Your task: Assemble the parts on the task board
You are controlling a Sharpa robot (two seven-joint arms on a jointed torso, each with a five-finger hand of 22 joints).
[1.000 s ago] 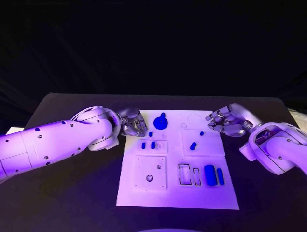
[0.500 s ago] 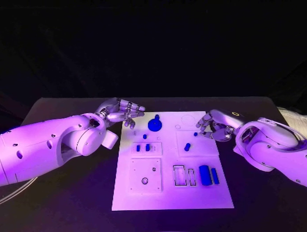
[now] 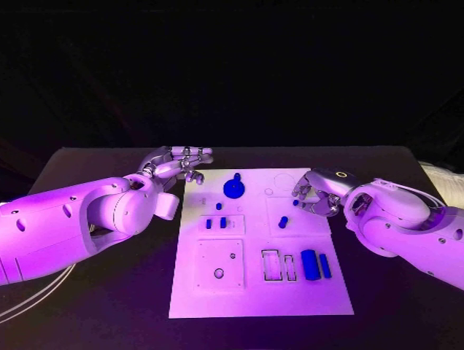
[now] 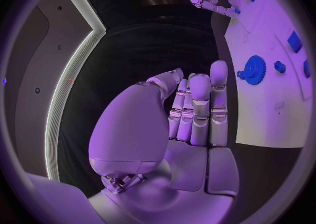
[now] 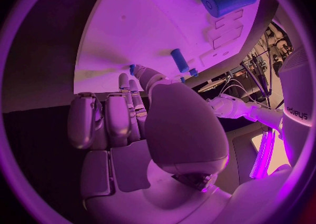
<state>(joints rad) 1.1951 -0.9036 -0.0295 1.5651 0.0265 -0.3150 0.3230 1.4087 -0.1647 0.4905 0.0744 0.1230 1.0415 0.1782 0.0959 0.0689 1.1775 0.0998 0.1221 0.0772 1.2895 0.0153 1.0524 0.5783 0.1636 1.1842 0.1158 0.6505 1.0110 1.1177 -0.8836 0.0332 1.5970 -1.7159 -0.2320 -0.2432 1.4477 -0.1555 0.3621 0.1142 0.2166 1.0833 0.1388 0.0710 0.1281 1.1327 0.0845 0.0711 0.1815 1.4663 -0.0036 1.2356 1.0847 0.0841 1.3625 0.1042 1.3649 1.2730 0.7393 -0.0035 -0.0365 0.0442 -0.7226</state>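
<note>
Looking down, I see the wide black table (image 3: 106,292) running out into a dark room, and on its middle the flat white rectangular task board (image 3: 262,299), its long sides pointing away from me. Bare black table borders the board on both sides, and more of it on my near side.

My left hand (image 3: 179,164) hovers off the board's far left corner, above the dark table, fingers held straight and close together, holding nothing. My right hand (image 3: 314,193) sits over the board's far right edge with fingers curled in; whether they pinch anything I cannot tell, since my own palm hides the tips.

The round blue toothed gear (image 3: 233,188) lies near the far edge, the blue cylinder (image 3: 311,264) lies on its side near the right edge beside the rectangular slots, and small blue pegs (image 3: 222,222) sit mid-board.
</note>
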